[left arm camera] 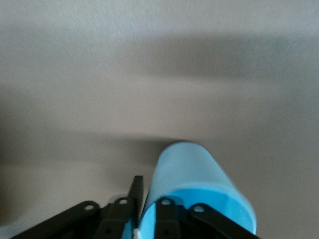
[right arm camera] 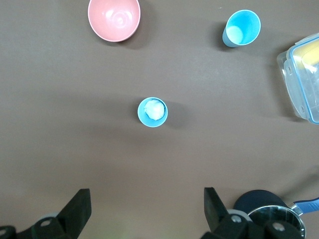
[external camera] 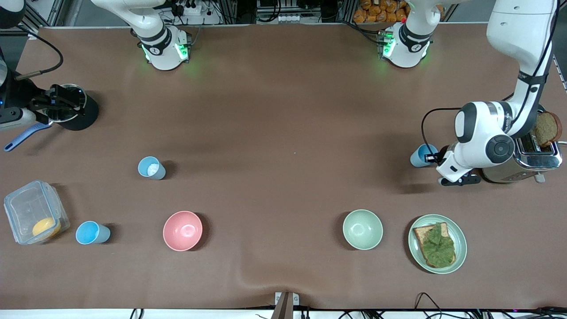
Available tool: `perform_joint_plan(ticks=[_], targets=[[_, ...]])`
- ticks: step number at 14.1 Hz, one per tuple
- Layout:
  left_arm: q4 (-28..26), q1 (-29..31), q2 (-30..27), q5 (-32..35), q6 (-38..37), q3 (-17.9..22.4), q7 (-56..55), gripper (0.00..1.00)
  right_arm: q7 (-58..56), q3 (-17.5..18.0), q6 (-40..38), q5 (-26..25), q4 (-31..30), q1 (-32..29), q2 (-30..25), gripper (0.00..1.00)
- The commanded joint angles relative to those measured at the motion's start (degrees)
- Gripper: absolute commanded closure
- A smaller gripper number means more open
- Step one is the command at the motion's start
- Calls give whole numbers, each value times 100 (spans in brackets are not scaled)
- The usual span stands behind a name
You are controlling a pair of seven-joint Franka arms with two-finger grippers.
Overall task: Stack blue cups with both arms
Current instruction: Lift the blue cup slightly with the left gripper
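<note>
The left gripper point(external camera: 432, 157) sits at mid-height of the front view, at the left arm's end of the table, clamped on a sky-blue cup point(external camera: 421, 155). In the left wrist view its fingers point(left arm camera: 166, 215) pinch the wall of that cup point(left arm camera: 192, 181) at the rim, one seemingly inside and one outside. That grip likely suits carrying the cup over to drop into another (whether it is already off the cloth I cannot tell). The right gripper point(external camera: 62, 103) hangs with its jaws wide apart in the upper part of the front view, over a steel saucepan point(external camera: 71, 110) at the right arm's end. Its wrist camera looks down on the two free cups, probably lining up a pick. The paler blue cup point(external camera: 151, 168) stands upright in the middle band, toward the right arm's end, with something white in it point(right arm camera: 154, 108). A brighter blue cup point(external camera: 92, 233) stands lower in the frame and appears empty. Beside it, a clear lidded box point(external camera: 26, 208) holds a yellow-orange lump. The pink bowl point(external camera: 182, 230) and pale green bowl point(external camera: 362, 229) are empty. A green plate point(external camera: 460, 241) carries toast topped with greens, and a toaster point(external camera: 531, 159) holds a brown slice.
</note>
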Motion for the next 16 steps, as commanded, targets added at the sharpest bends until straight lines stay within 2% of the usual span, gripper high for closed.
perform_joint_plan(ticks=[1,10,13,16], targets=[[-57,52,-400,106,4,-52,77,100,85,-23,-100,-52,118,22,49,0],[-39,61,-937,10,-66,-140,-11,100,77,-32,-91,-61,100,-22,84,0],[-39,61,-1192,-210,-153,-131,-11,100,85,-32,-73,-61,83,-31,93,0],[-30,104,-1455,-298,-364,-131,-11,100,77,-23,-108,-70,39,66,469,0]])
